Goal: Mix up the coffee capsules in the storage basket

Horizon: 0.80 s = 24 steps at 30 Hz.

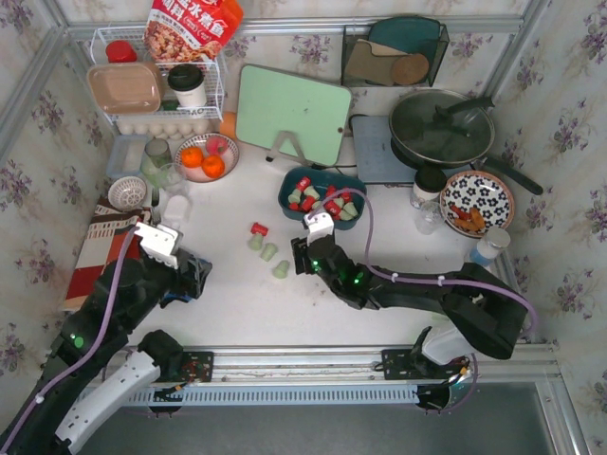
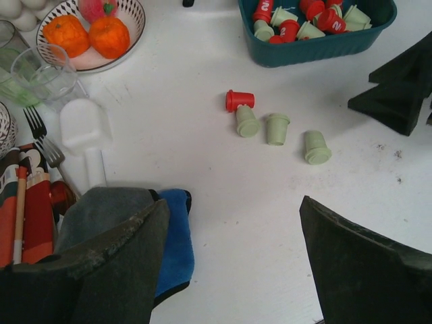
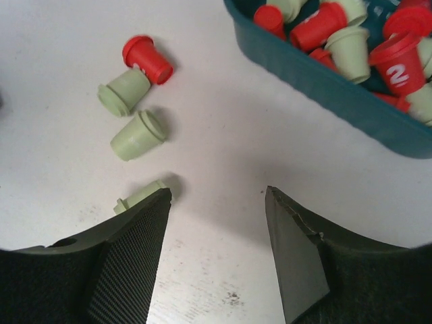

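Note:
The teal storage basket point(image 1: 288, 195) sits mid-table, holding several red and pale green coffee capsules point(image 1: 327, 201). Left of it on the table lie one red capsule point(image 1: 258, 228) and three green ones point(image 1: 269, 251). The left wrist view shows this row point(image 2: 277, 128) below the basket point(image 2: 317, 50). My right gripper point(image 1: 302, 258) hovers open just below the basket's near-left corner. Its left finger covers part of the nearest green capsule point(image 3: 138, 195), and the basket wall point(image 3: 324, 84) is at upper right. My left gripper point(image 1: 193, 277) is open and empty over bare table point(image 2: 233, 209).
A blue cloth point(image 2: 172, 243) lies by my left finger. Forks point(image 2: 40, 135), a white scoop point(image 2: 84, 128), a glass point(image 2: 40, 71) and a fruit bowl point(image 1: 206, 156) crowd the left. A green cutting board point(image 1: 292, 114), pan point(image 1: 441, 128) and floral plate point(image 1: 477, 202) stand behind and right.

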### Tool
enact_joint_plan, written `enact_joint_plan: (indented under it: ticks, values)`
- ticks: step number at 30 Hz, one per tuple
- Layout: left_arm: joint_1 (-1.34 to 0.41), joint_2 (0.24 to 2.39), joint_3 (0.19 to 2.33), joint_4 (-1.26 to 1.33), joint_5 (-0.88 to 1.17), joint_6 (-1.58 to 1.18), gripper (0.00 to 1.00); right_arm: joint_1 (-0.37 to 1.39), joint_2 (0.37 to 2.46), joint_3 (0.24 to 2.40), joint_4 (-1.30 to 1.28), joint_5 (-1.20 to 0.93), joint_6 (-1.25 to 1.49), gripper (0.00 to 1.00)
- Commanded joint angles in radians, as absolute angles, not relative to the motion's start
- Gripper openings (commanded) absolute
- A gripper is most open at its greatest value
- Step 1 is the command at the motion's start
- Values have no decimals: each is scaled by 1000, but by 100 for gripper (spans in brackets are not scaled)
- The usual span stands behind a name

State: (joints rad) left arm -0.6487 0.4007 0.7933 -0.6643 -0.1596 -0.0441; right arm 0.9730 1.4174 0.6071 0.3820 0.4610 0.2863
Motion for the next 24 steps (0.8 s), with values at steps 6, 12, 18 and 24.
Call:
enact_joint_plan:
  ticks: [6, 12, 18, 24]
  values:
    - [-644, 308, 768, -628, -174, -29, 84, 1012, 1568, 693, 322, 424, 507, 65]
    - [-640, 280, 762, -626, -174, -28, 85, 1044, 1648, 745, 314, 491, 720, 65]
    - [-638, 258, 761, -626, -167, -31, 85, 1068, 1739, 851, 125, 594, 958, 61]
    - [-638, 232, 756, -623, -161, -33, 86, 1093, 1848, 1056, -265, 678, 1184, 58]
